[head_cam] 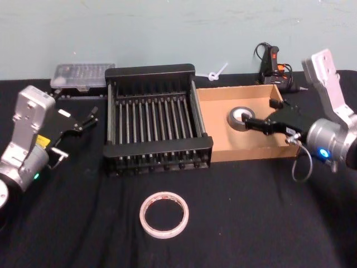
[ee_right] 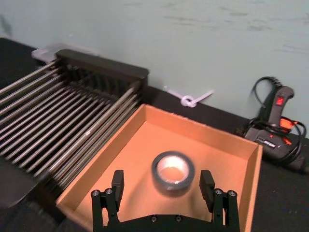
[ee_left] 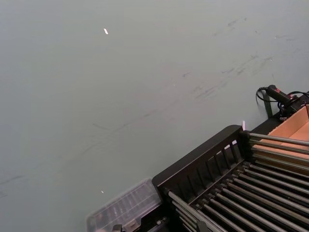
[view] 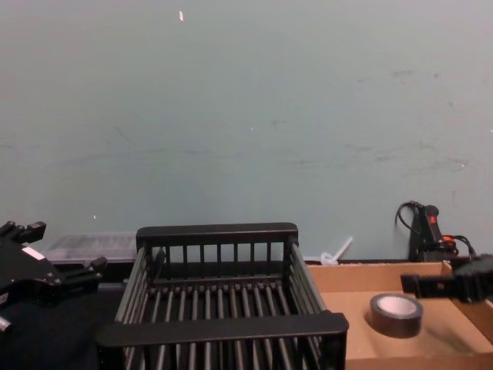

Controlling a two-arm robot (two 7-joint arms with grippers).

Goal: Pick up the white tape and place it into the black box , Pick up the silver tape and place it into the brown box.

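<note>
The white tape (head_cam: 164, 215) lies flat on the black cloth near the front, in front of the black box (head_cam: 158, 149). Flat on the floor of the brown box (head_cam: 218, 127) lies the silver tape (head_cam: 241, 118) (ee_right: 173, 169) (view: 396, 314). My right gripper (head_cam: 249, 124) (ee_right: 162, 186) hovers open just over the brown box's right part. Its fingers (ee_right: 117, 185) are above and to the right of the silver tape without touching it. My left gripper (head_cam: 89, 117) (view: 58, 250) hangs open to the left of the black box (view: 219, 327), holding nothing.
A clear plastic case (head_cam: 82, 75) (ee_left: 123, 210) sits to the left of the black box (ee_left: 231, 188) at the back. A power drill (head_cam: 273, 64) (ee_right: 277, 123) and a white zip tie (head_cam: 216, 72) lie behind the brown box (ee_right: 145, 159) by the wall.
</note>
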